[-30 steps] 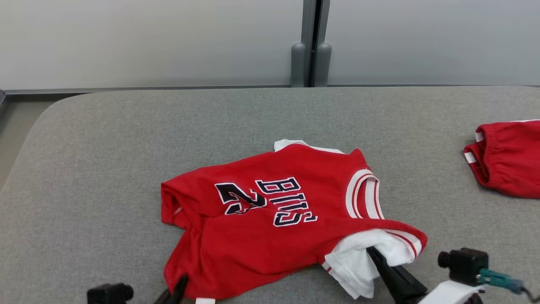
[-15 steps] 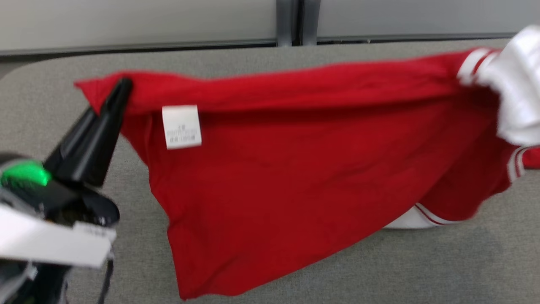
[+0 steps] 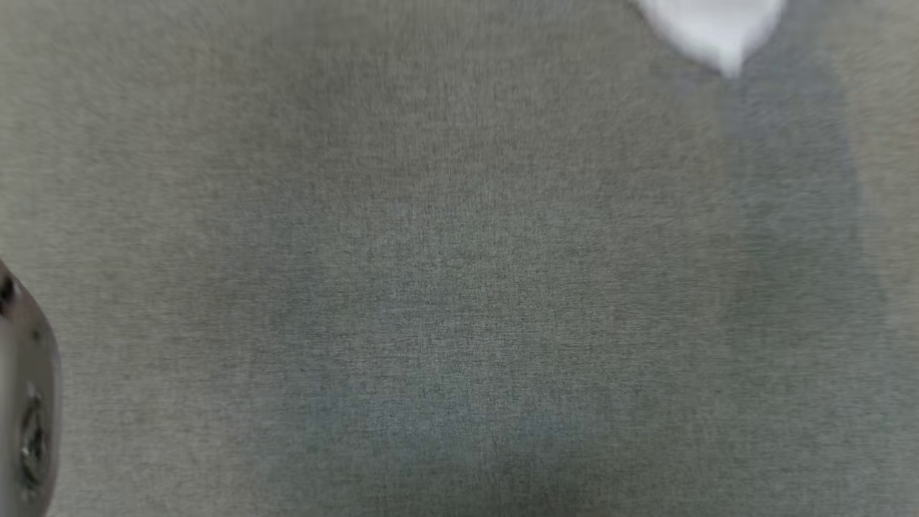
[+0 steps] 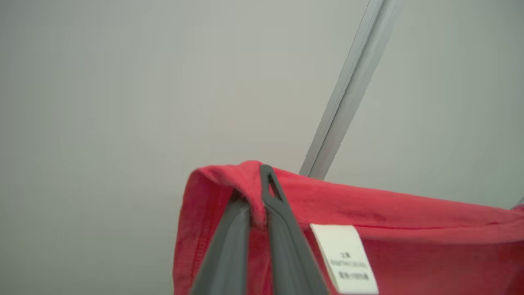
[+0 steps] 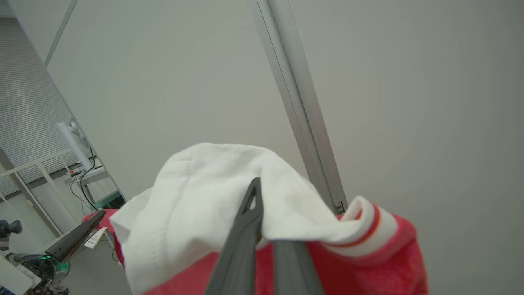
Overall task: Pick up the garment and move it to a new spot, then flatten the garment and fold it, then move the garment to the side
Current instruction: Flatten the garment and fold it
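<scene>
The red garment (image 4: 409, 229) hangs lifted between both grippers. In the left wrist view my left gripper (image 4: 254, 186) is shut on a folded corner of its red hem, next to a white label (image 4: 346, 258). My right gripper (image 5: 262, 205) is shut on the white sleeve (image 5: 192, 192), beside a striped red-and-white trim (image 5: 368, 225). The left gripper (image 5: 96, 215) also shows far off at the lower left of the right wrist view, holding the other end. A blurred white tip of the garment (image 3: 711, 29) pokes in at the head view's top right.
The grey fabric surface (image 3: 431, 287) lies below, blurred. A metal part of the robot (image 3: 25, 402) sits at the head view's left edge. A pale wall with a grey vertical strip (image 4: 348, 94) stands behind; shelving and cables (image 5: 82, 172) are off to one side.
The garment went from lying on the surface to being stretched in the air between both grippers. The head camera has tilted down, so the garment has nearly left its picture.
</scene>
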Controlling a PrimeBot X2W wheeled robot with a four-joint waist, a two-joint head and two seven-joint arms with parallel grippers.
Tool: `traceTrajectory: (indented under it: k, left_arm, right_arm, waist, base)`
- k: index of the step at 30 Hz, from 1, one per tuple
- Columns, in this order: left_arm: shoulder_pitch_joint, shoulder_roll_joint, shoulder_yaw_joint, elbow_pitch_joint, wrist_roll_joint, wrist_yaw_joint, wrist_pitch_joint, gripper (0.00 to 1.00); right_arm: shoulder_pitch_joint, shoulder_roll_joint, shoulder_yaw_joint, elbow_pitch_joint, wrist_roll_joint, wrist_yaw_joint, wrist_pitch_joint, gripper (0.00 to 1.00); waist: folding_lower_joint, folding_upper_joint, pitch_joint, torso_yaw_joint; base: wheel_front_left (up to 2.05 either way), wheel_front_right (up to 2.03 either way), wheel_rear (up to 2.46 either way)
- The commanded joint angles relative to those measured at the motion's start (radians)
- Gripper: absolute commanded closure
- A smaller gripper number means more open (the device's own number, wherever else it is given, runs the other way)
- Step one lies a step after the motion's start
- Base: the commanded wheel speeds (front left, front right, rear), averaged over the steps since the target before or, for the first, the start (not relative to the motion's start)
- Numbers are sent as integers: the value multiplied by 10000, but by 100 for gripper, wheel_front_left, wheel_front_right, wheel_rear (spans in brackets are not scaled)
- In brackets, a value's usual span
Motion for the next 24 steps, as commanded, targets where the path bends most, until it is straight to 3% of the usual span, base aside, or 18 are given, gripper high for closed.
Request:
traceTrajectory:
  k: [1, 3, 6, 12, 19, 24]
  left_arm:
    - [-439, -65, 13, 788, 219, -183, -775, 100]
    - [-835, -193, -82, 1954, 418, -530, -1716, 100]
    - [-796, -366, -133, 3182, 342, -1164, -2698, 100]
    - [1994, -540, -392, 4530, 160, -2162, -4247, 100]
    - [7234, -710, -590, 4235, -603, -2442, -5088, 100]
    - [10550, -947, -381, 2684, -1261, -2292, -5288, 100]
  right_arm:
    - [-403, 151, 178, 515, -315, 2, -453, 100]
    - [-796, 523, 513, 1177, -265, 3, -946, 100]
    - [-449, 546, 1150, 1519, 138, 3, -1318, 100]
    - [3602, -499, 2319, 520, 1655, 3, -1836, 100]
    - [9961, -1520, 2544, -1630, 3527, 11, -2563, 100]
    - [13328, -1390, 2087, -2776, 4438, 10, -3342, 100]
  waist:
    - [0, 0, 977, -53]
    - [0, 0, 1081, -79]
    - [0, 0, 1229, -83]
    - [0, 0, 548, -14]
    - [0, 0, -1302, -24]
    - [0, 0, -2819, -28]
  base:
    - [0, 0, 0]
    - [0, 0, 0]
    - [0, 0, 0]
    - [0, 0, 0]
    - [0, 0, 0]
    - [0, 0, 0]
